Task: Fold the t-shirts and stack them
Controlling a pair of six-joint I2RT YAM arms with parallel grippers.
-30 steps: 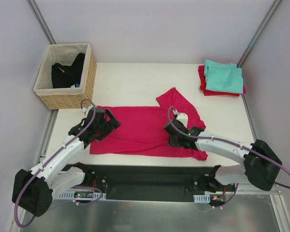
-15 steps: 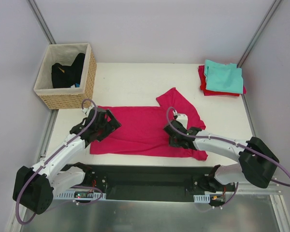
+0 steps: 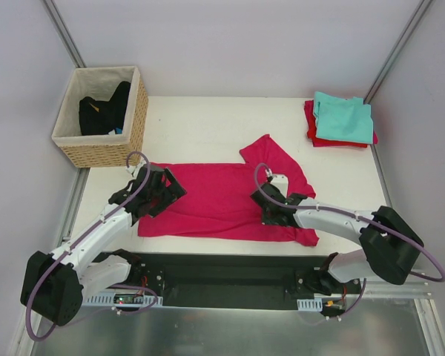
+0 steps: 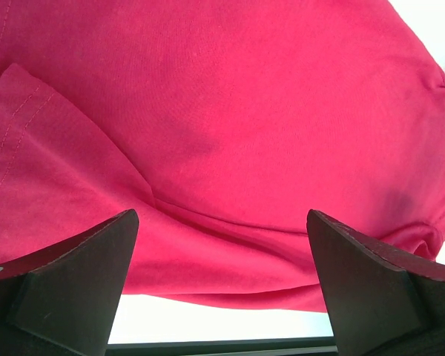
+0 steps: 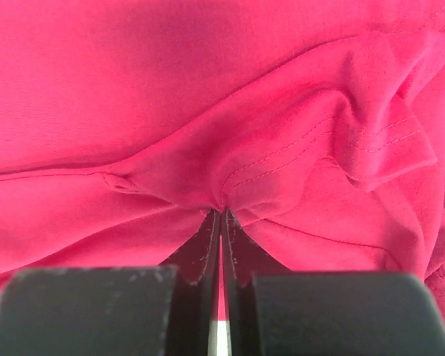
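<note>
At near hem | right fingers [image 5: 202, 251] now pinching pink t-shirt [image 5: 170, 89] (were parted) | left fingers [image 4: 74, 282] spread wide

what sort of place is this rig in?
Probably a lab test cell: white table walled by blank panels on metal posts, left arm and right arm bolted at its near edge, wicker basket.

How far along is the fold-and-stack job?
Done: the teal t-shirt lies folded on the folded red t-shirt at the far right corner. In hand: the magenta t-shirt lies mostly spread; the right gripper is shut on a pinch of its fabric, the left gripper open above its left part. Left: fold it, stack it. Dark clothing in the basket may remain; cannot tell.
</note>
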